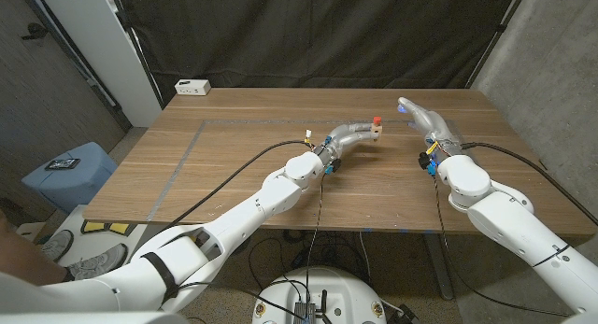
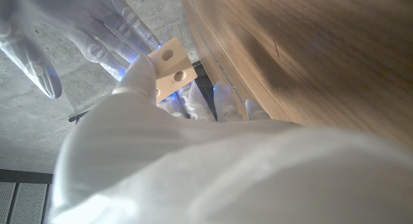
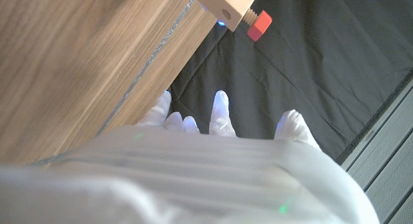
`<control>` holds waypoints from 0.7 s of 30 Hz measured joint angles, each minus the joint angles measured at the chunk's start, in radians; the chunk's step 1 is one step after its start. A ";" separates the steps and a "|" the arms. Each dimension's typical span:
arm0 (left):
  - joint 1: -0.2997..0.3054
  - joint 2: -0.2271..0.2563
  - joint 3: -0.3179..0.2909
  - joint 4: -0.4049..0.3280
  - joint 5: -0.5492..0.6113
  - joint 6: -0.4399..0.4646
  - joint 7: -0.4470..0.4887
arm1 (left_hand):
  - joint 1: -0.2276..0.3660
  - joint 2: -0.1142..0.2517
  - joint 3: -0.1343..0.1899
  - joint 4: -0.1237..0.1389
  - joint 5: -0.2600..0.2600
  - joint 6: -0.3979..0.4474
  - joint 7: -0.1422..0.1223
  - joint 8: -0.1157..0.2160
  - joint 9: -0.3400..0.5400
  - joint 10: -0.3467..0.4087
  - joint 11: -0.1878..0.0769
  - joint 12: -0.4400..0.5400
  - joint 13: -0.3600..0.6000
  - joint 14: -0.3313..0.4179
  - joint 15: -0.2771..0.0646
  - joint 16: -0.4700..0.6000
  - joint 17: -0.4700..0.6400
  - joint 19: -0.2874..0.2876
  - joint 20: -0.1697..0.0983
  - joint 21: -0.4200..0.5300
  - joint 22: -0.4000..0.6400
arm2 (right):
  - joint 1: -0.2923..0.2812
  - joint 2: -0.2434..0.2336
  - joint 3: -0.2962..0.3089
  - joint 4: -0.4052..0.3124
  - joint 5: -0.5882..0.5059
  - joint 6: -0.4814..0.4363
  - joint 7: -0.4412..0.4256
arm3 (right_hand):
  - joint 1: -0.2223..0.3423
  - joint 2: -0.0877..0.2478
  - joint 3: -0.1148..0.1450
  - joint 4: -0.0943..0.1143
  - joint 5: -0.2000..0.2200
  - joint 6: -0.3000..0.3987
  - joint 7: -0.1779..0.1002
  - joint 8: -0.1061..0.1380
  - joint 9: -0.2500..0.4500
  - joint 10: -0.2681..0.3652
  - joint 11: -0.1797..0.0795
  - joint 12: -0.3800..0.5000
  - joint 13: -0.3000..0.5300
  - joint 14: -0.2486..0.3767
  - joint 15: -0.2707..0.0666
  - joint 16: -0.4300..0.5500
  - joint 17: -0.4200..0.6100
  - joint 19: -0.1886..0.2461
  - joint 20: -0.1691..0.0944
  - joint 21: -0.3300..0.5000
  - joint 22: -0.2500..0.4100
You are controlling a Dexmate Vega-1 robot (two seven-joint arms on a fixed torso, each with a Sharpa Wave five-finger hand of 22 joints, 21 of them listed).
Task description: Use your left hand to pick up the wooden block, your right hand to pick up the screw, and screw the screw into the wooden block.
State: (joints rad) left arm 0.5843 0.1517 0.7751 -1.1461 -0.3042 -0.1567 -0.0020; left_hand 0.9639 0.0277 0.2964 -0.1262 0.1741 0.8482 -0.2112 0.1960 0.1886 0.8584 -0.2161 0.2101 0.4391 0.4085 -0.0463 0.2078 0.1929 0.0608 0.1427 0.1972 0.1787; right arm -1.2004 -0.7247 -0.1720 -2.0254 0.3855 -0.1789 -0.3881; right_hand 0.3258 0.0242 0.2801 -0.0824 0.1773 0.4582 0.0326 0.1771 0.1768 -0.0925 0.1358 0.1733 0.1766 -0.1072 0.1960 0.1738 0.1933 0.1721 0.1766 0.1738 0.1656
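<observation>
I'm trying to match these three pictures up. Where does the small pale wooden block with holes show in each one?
Head view: the small pale wooden block is at table centre, held by the left hand.
Left wrist view: block upper left of middle, beyond the left hand's fingers.
Right wrist view: block at the top edge.
Shared landmark: the red-headed screw in the block, also in the right wrist view.
</observation>
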 measured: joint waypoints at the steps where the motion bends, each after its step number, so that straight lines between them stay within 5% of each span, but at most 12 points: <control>1: 0.000 0.000 0.001 0.000 0.001 0.000 0.001 | 0.000 0.000 0.000 0.000 0.000 0.000 0.000 0.000 0.000 0.000 0.000 0.000 0.000 0.000 0.000 0.000 0.000 0.000 0.000 0.000 0.000 | -0.003 0.003 0.001 0.003 0.011 0.008 0.002 | -0.003 0.002 0.000 0.000 0.000 -0.001 0.001 0.000 0.000 -0.014 -0.001 0.000 0.000 -0.014 0.000 0.000 0.000 -0.008 -0.001 0.000 0.000; 12: -0.001 0.000 0.003 0.003 0.013 -0.004 0.008 | 0.000 0.000 -0.005 -0.005 0.000 0.006 0.006 -0.001 -0.001 -0.002 0.002 -0.002 -0.005 0.000 0.000 0.000 0.000 0.000 0.000 0.000 0.000 | -0.021 0.034 0.004 0.025 0.089 0.081 0.014 | -0.046 0.038 0.000 0.008 0.000 -0.043 0.007 0.000 0.000 -0.079 -0.006 0.000 0.000 -0.070 -0.011 0.000 0.000 -0.105 -0.055 -0.004 0.000; 21: -0.002 0.001 0.005 0.004 0.021 -0.005 0.013 | 0.000 0.000 -0.005 -0.005 -0.001 0.007 0.008 -0.004 0.000 -0.002 0.002 -0.002 -0.006 0.000 0.000 0.000 0.000 0.000 0.000 0.000 0.000 | -0.025 0.069 -0.009 0.060 0.134 0.166 0.023 | -0.066 0.058 0.000 0.016 0.004 -0.085 -0.022 -0.004 0.000 -0.079 -0.027 0.000 0.000 -0.068 -0.023 0.000 0.000 -0.153 -0.067 -0.004 0.000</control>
State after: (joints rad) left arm 0.5824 0.1523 0.7801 -1.1423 -0.2829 -0.1615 0.0108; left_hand 0.9640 0.0276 0.2914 -0.1312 0.1732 0.8556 -0.2034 0.1917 0.1886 0.8569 -0.2145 0.2081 0.4330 0.4085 -0.0463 0.2078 0.1929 0.0608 0.1427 0.1972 0.1788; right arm -1.2254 -0.6552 -0.1809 -1.9649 0.5192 -0.0132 -0.3649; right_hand 0.2602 0.0822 0.2796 -0.0666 0.1815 0.3731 0.0104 0.1734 0.1769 -0.1717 0.1086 0.1732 0.1768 -0.1754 0.1728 0.1739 0.1932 0.0189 0.1095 0.1697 0.1654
